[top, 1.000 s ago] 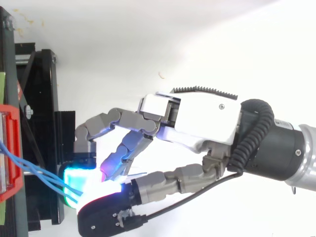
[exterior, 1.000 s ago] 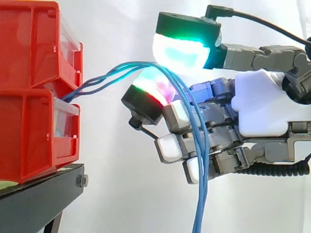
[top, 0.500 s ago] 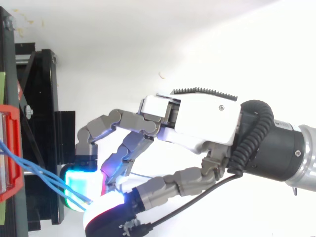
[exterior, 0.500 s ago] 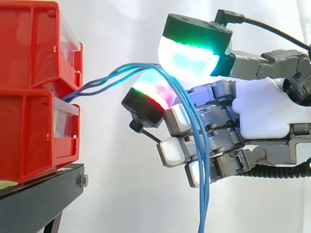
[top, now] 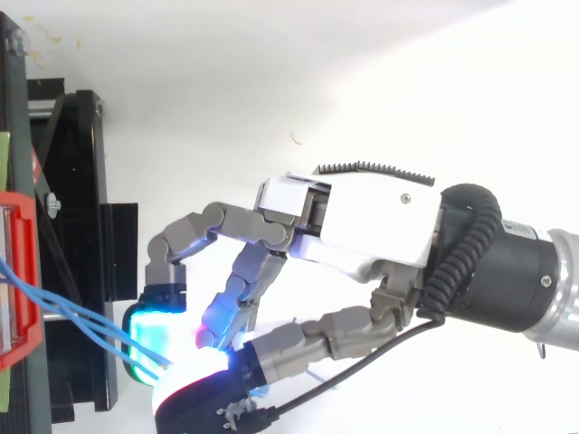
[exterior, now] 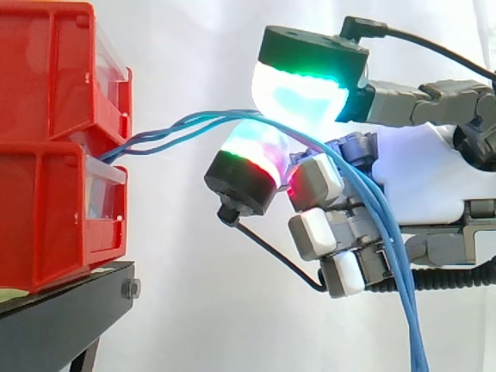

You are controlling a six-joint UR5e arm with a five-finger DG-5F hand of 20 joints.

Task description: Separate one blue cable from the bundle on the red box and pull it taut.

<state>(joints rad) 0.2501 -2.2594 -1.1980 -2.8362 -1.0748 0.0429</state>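
Blue, thin, several strands together: traced the cables (exterior: 209, 117) from the seam between the two stacked red boxes (exterior: 54, 155), beyond the fingertips, up to the fingertips themselves. Found that stretch loosely twisted and sagging a little, not taut. Followed the strands on between the upper glowing pad (exterior: 302, 89) and the lower one (exterior: 252, 159), then across the folded fingers and down past the palm, out at the bottom of the side view.

Checked the hand (exterior: 422, 174): thumb and one finger drawn together on the cables, pads facing, remaining fingers curled beneath. Judged as a pinch on the cables. Could not establish whether on one strand or on all of them. Saw no gap between strands at the pads, so separation not confirmed.

Confirmed from above: same cables running from the red box on the fingertip side in under the cyan pad. Boxes seated on a black stand (exterior: 62, 310).

Key relation for the coming move: anchored end beyond the fingertips, long axis of the free stretch running box to pads, rising slightly. Judged that tension calls for travel back along that line, palmward, away from the boxes. Risk noted — whole bundle tightening together instead of one strand.
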